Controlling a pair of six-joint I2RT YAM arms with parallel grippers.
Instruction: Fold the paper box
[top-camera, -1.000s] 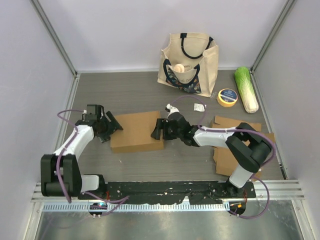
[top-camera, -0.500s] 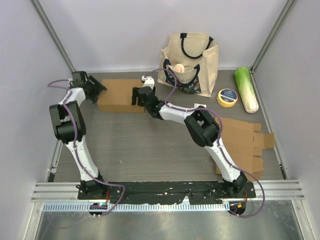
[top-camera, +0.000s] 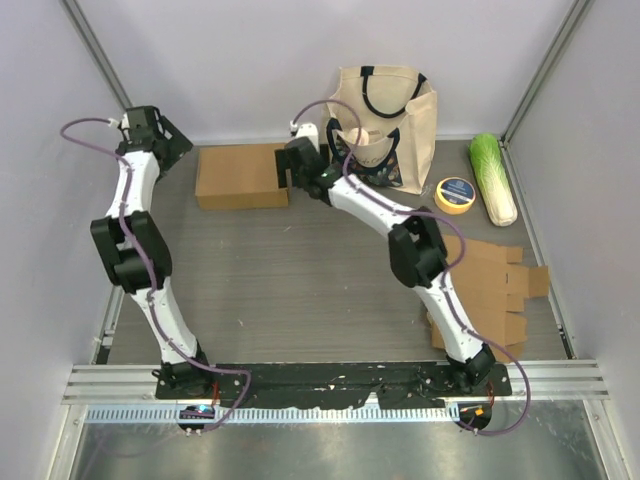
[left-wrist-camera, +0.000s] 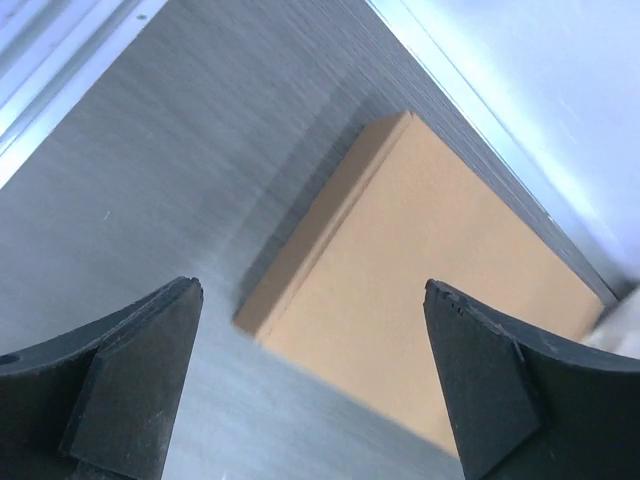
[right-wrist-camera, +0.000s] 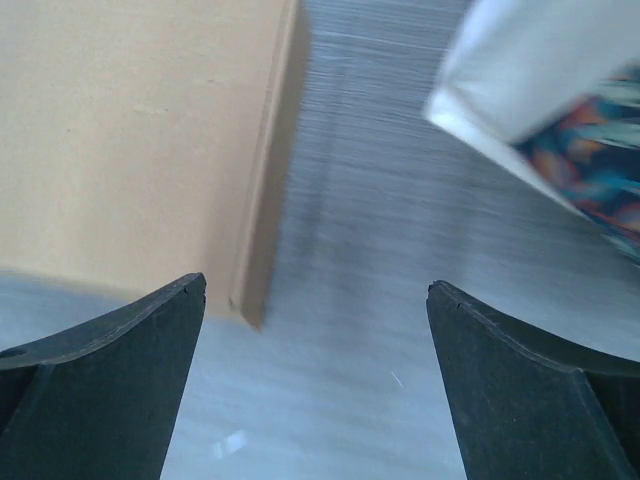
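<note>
The paper box (top-camera: 240, 175) is a closed brown carton lying flat at the far back left of the table. My left gripper (top-camera: 168, 140) hovers off its left end, open, with nothing between the fingers. In the left wrist view the box (left-wrist-camera: 450, 250) lies ahead of the left gripper (left-wrist-camera: 310, 288), apart from both fingers. My right gripper (top-camera: 296, 168) stands at the box's right end, also open and empty. The right wrist view shows the box (right-wrist-camera: 130, 140) ahead to the left of the right gripper (right-wrist-camera: 316, 284), its corner beside the left fingertip (right-wrist-camera: 170, 330).
A canvas tote bag (top-camera: 380, 120) stands at the back, just right of the right gripper, and its corner (right-wrist-camera: 540, 80) shows in the right wrist view. A yellow tape roll (top-camera: 455, 195), a cabbage (top-camera: 493, 178) and flat cardboard blanks (top-camera: 490, 290) lie on the right. The back wall is close.
The box went from the table's middle to the far back left with both grippers at its ends. Both grippers have since opened wide and drawn off it.
</note>
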